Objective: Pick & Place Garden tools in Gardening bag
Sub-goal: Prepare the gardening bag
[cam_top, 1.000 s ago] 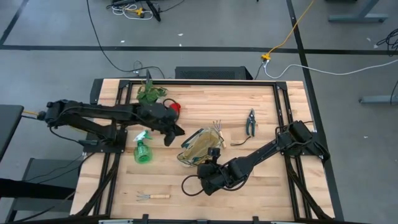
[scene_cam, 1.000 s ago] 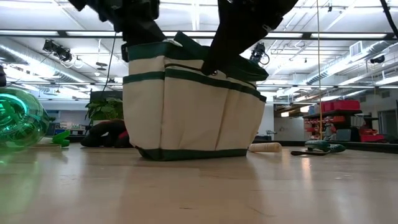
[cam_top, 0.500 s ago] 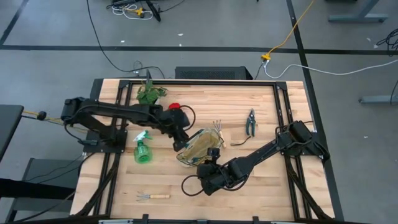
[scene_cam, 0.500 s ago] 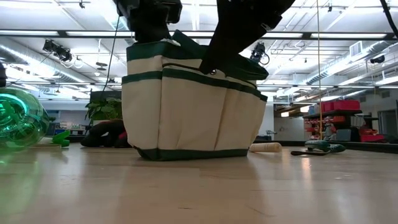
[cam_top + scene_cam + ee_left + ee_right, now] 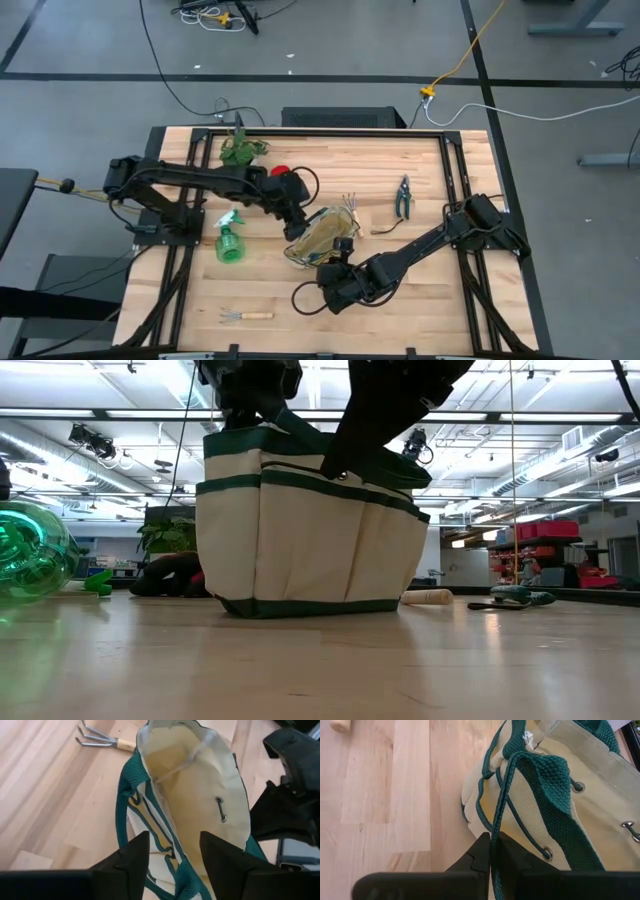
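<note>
From above, a pale wooden surface [image 5: 300, 290] carries a beige gardening bag [image 5: 322, 238] with dark green trim, near the middle. The left gripper [image 5: 296, 222] hangs just over the bag's open mouth. The right gripper [image 5: 338, 276] sits at the bag's near edge. A translucent green spray bottle [image 5: 230, 240] lies beside the left arm. One wooden-handled hand fork [image 5: 246, 316] lies well apart near the front edge; another fork [image 5: 349, 206] lies touching the bag's far side. Dark-handled pruning shears [image 5: 403, 196] lie to the right. Something red [image 5: 281, 171], probably the gloves, shows by the leafy plant bunch [image 5: 240, 150].

At table height, the bag [image 5: 300, 520] stands upright, its canvas sides sagging slightly. It looks soft and light, likely to fold unless its rim is held. The spray bottle [image 5: 30, 550] looks smooth and rounded, so its narrow neck seems the surest hold.

In the left wrist view, the left gripper [image 5: 172, 852] has its jaws spread with nothing between them, above the bag's pale lining [image 5: 200, 795]. A fork [image 5: 102, 739] lies beyond; its stiff wooden handle seems the place to grip.

In the right wrist view, the right gripper [image 5: 492, 851] has its jaws pressed together, pinching the bag's woven green strap [image 5: 540, 775].

No brand, label or writing can be read anywhere.
</note>
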{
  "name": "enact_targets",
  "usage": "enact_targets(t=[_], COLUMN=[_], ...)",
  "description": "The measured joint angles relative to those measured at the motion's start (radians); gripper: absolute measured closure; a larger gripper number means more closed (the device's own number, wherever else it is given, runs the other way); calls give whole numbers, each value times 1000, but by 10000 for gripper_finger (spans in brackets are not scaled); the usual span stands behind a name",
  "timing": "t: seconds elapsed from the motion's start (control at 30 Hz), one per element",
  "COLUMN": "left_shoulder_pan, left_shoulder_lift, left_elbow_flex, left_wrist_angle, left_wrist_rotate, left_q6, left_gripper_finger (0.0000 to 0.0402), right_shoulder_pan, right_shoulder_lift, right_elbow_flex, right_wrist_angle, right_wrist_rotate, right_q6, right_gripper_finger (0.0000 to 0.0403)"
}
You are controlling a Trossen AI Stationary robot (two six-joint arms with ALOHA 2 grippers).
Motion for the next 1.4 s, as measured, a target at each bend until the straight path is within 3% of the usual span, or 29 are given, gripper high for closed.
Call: enact_targets(t=[0.87, 1.13, 1.4], left_shoulder_pan=[-13, -12, -12], left_shoulder_lift=[82, 82, 82], left_elbow_flex=[-1, -1, -1], left_wrist_angle=[-17, -75, -79], left_wrist_rotate=[-25, -101, -130], left_q6=[-16, -16, -15], left_gripper_finger=[200, 200, 246], right_shoulder_pan=[0, 0, 0], right_shoulder_lift=[0, 0, 0], right_elbow_flex=[0, 0, 0], right_wrist_angle=[13, 16, 17], right_wrist_rotate=[-1, -8, -25], right_q6=[3, 3, 3], right_gripper_finger=[373, 373, 373])
